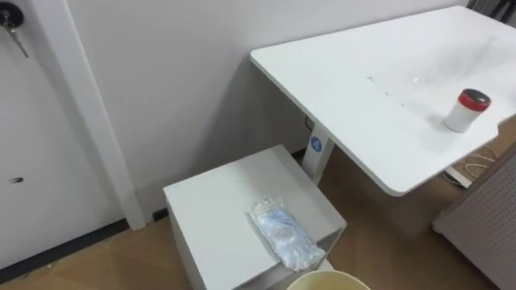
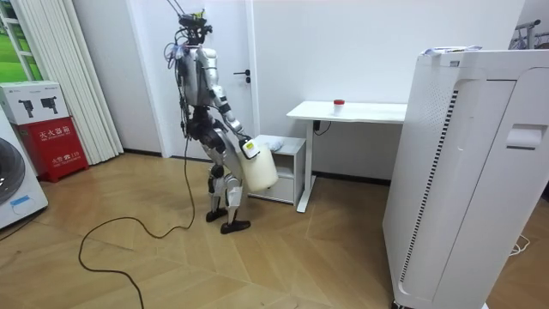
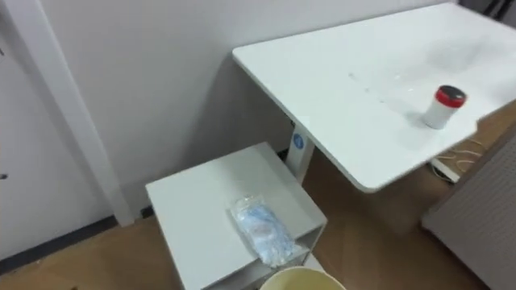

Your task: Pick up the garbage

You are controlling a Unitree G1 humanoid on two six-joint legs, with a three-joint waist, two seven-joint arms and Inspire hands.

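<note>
I record the desk [image 1: 379, 89] as plain white, and its leg bears a round blue sticker [image 1: 316, 145]. The jar [image 1: 466, 111] on the desk is white with a red lid. The side cabinet [image 1: 218, 201] is white and unpatterned. The plastic bag [image 1: 284, 234] on the cabinet is clear over mottled pale blue and white. The bin [image 1: 326, 280] below me is cream. The floor [image 1: 97, 266] is light brown wood grain and the wall [image 1: 177, 80] is white. In the room view, the box [image 2: 51, 129] is red below and white above.
</note>
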